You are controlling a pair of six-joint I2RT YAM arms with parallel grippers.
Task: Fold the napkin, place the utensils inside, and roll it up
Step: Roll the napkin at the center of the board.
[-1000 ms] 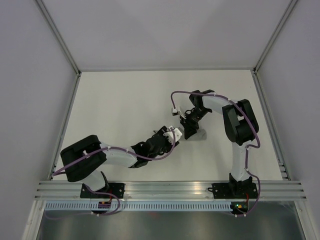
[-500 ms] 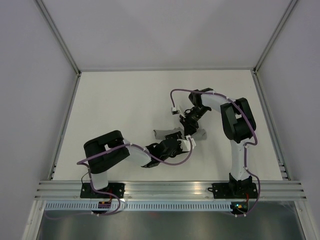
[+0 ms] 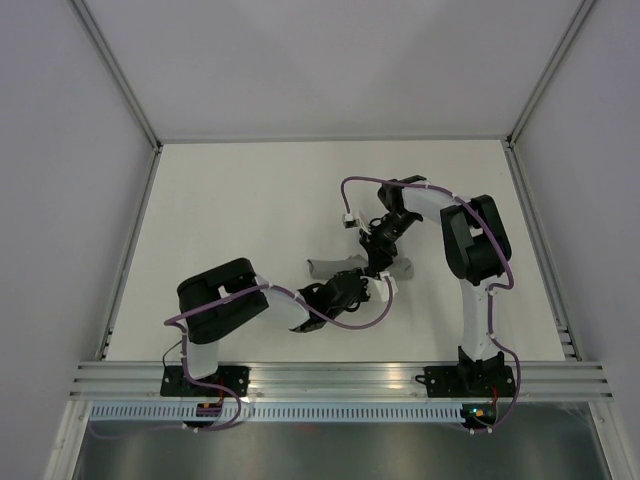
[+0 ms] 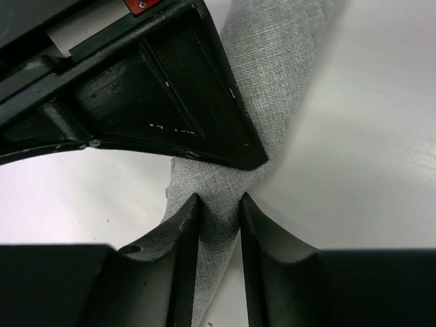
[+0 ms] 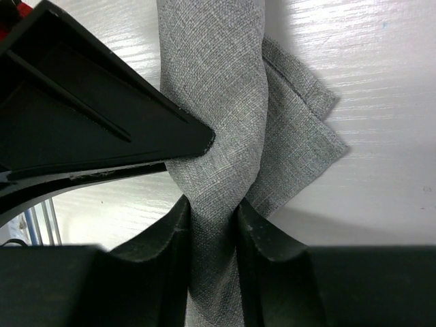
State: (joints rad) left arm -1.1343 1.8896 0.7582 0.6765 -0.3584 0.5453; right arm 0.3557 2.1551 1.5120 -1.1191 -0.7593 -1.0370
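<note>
The grey napkin [image 3: 335, 265] lies rolled into a narrow bundle at the middle of the white table. My left gripper [image 3: 362, 284] is shut on the napkin roll [image 4: 219, 204] from the near side. My right gripper [image 3: 378, 256] is shut on the same roll [image 5: 218, 136] from the far side, and its black finger crosses the left wrist view. The napkin's loose corner [image 5: 300, 129] sticks out beside the roll. The fork is hidden.
The white table [image 3: 250, 210] is walled by pale panels on the left, back and right. A small white connector [image 3: 349, 221] hangs on the right arm's purple cable. The aluminium rail [image 3: 340, 378] runs along the near edge.
My left arm swung its elbow in to the right and its gripper moved right, uncovering the left end of the napkin roll. My right gripper barely moved.
</note>
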